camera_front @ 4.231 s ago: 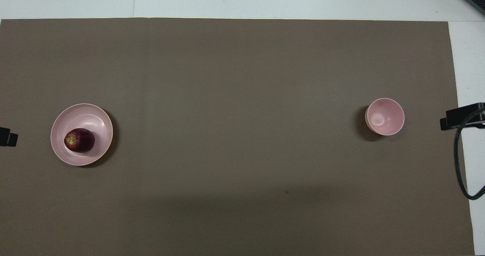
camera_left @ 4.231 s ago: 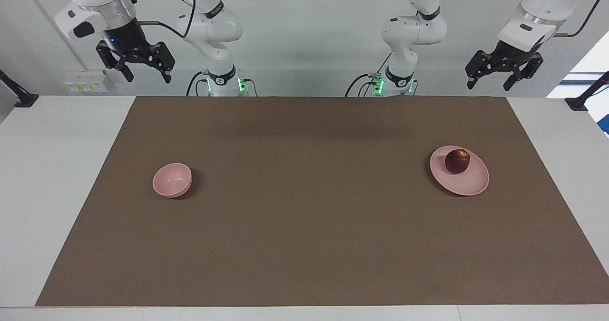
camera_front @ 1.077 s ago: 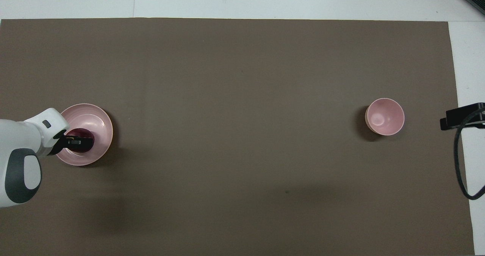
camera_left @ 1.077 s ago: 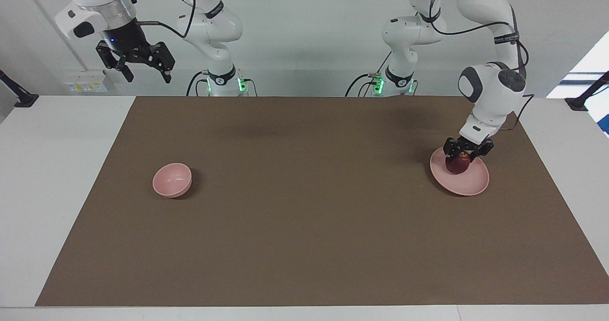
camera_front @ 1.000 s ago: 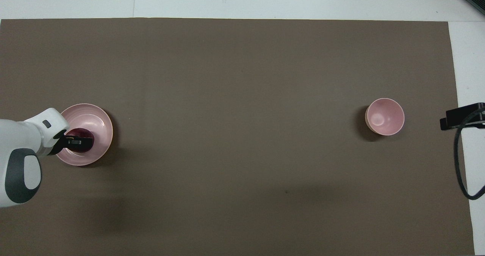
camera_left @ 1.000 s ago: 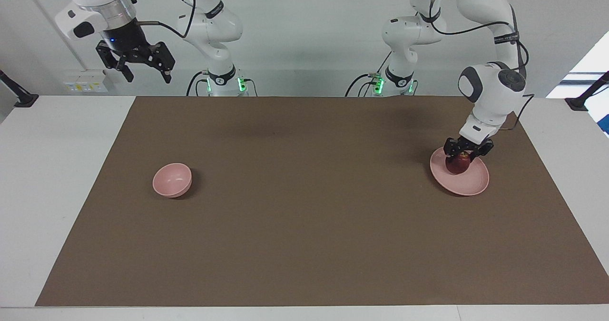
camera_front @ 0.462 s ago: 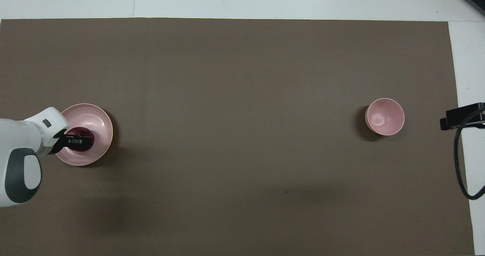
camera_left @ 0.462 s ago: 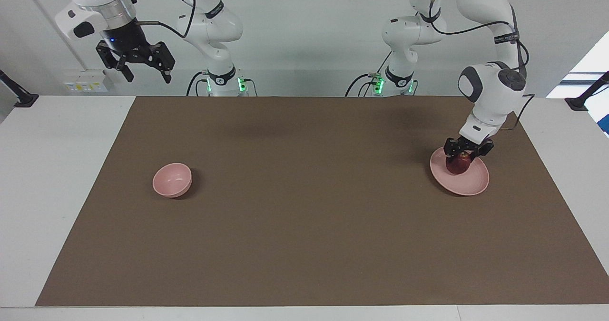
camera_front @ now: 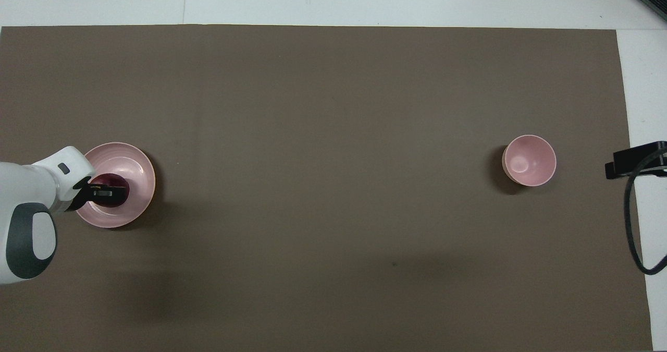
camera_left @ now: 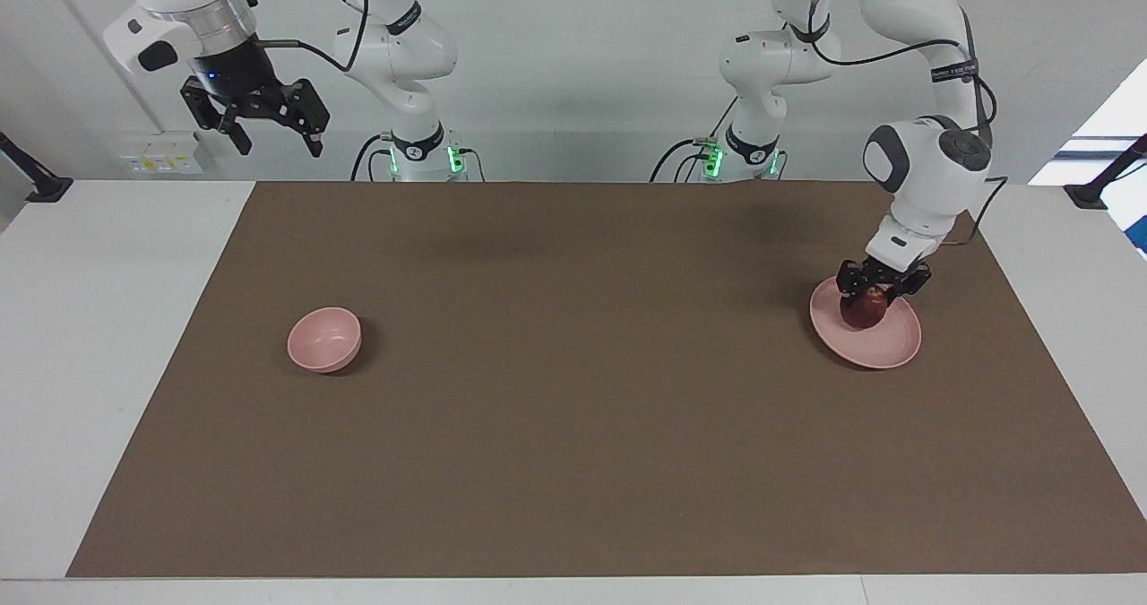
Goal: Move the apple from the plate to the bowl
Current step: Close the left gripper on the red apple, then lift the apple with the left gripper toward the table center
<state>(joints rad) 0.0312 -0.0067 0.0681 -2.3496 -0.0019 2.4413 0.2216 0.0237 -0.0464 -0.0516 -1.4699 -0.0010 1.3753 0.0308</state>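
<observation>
Your left gripper is clamped on the small, round, glossy dark red apple, which sits on the flat, shallow, smooth pale pink plate at the left arm's end of the matte brown mat. The apple is nearly spherical, so you cannot read a long axis or which way it points under the fingers. The small, deep, round pale pink bowl stands upright and well apart, toward the right arm's end. Your right gripper waits raised with its claw spread wide, holding nothing.
</observation>
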